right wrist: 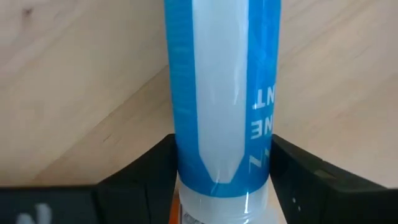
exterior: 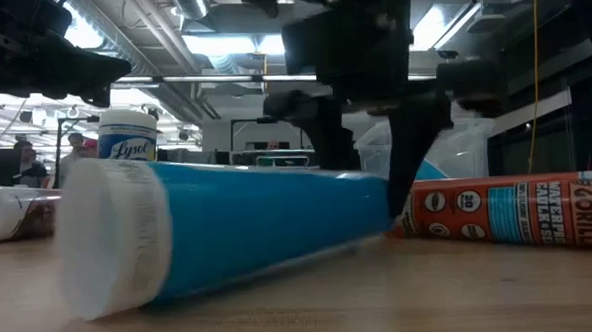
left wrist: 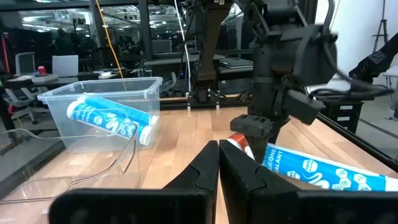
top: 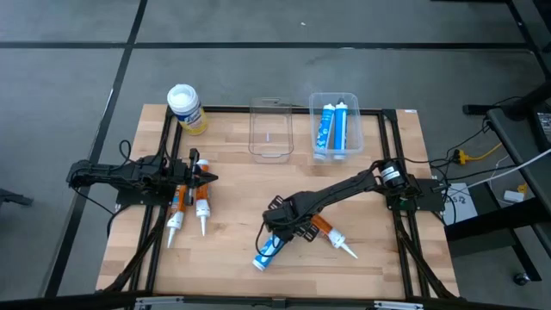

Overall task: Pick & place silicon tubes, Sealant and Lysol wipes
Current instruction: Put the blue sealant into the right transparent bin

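A blue silicone tube (top: 269, 250) is held just above the wooden table near its front edge, its white end toward the near edge (exterior: 109, 234). My right gripper (top: 280, 231) reaches down over the tube's far part and is shut on it. An orange sealant tube (top: 327, 231) lies just to the right of it. My left gripper (top: 205, 178) is shut and empty, hovering above two more orange tubes (top: 189, 207) at the table's left. The Lysol wipes canister (top: 185, 108) stands upright at the far left corner. My right gripper pinches the blue tube's two long sides (right wrist: 186, 158) between its two fingers (right wrist: 149, 171), near the tube's far end. The fingers come from above, pointing down, and lie across the tube. The tube's white near end is just above the table.
An empty clear bin (top: 271, 129) and a clear bin (top: 334, 127) holding two blue tubes stand at the far edge. A black frame (top: 258, 110) runs around the tabletop. Bare wood lies between the two arms.
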Robot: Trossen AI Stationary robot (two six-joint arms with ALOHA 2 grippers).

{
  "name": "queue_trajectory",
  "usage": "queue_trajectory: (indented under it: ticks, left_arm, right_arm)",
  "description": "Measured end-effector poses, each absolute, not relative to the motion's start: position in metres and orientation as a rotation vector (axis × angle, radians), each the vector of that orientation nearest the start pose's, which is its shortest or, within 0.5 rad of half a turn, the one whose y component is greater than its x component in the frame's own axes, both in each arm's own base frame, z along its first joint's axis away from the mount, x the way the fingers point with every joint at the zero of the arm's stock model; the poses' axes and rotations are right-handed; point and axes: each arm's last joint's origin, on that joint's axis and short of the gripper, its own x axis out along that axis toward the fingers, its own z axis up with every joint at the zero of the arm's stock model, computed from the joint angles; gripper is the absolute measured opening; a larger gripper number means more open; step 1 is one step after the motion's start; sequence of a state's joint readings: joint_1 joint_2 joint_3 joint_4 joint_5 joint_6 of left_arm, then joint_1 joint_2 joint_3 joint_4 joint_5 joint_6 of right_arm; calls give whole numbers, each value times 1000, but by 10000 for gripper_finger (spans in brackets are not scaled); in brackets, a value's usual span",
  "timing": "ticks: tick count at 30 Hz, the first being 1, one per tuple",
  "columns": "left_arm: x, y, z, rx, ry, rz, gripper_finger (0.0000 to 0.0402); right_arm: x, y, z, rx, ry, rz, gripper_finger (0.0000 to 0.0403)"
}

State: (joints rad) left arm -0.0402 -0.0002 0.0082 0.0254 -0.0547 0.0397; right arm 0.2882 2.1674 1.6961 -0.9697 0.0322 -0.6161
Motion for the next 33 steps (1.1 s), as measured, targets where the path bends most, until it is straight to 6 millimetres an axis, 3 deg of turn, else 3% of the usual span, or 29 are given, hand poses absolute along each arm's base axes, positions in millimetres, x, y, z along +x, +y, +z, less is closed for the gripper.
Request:
queue_trajectory:
  ticks: [6,16,24,33]
  left_arm:
    - [97,-2,169,38,-33,15,8]
    - [97,-2,169,38,-33,15,12]
    - [97,-2,169,38,-33,15,8]
    - [97,-2,169,38,-33,16,12]
  right_arm:
    - [421,121,203,-678,1277,582,217]
    - [440,106,282,-639,1131,320,217]
    - [425,85,337,-725,1165,120,217]
    - [392,47,368,-747,1264,-79,217]
